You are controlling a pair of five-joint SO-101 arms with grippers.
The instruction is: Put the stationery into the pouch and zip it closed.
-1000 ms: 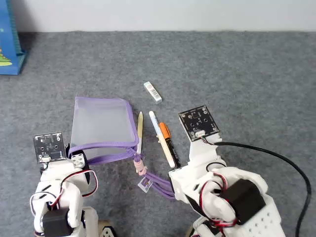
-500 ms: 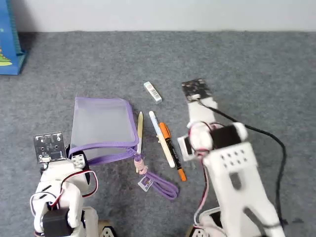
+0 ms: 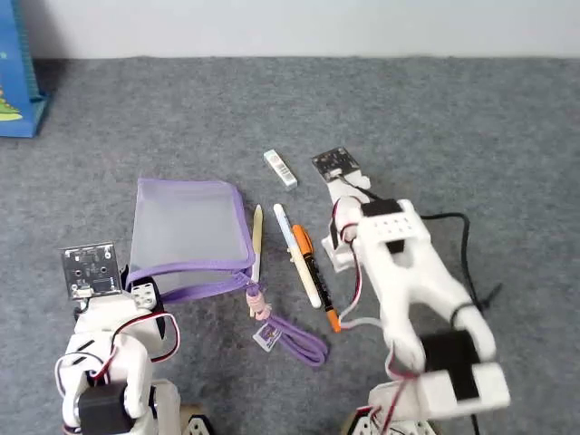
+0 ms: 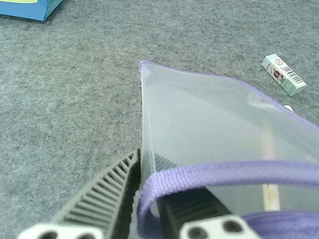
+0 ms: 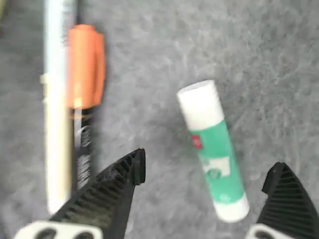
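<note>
The grey carpet (image 3: 471, 127) covered the whole table, and on it the pouch (image 3: 186, 231) was the biggest thing: a flat, half-transparent bag with purple edges, its mouth turned toward the robot. The left gripper (image 4: 144, 199) was closed on the near edge of the pouch, with the mesh wall and the purple band pinched between its ribbed jaws. A purple strap (image 3: 292, 337) ran from the zipper end onto the carpet. The right arm (image 3: 394, 263) stretched over the middle of the table, and the right gripper (image 5: 207, 167) hung with its jaws wide apart above the glue stick (image 5: 214, 149). The stick lay flat between the two fingers and neither touched it. It was white with a green label. Beside it, a little apart, lay the orange marker (image 5: 85, 74) with its black body, touching the long white pen (image 5: 57, 99). A beige pen (image 3: 257, 237) lay next to the right side of the pouch. A small box (image 3: 280, 169) in pale green and white lay farther away, beyond the pens.
</note>
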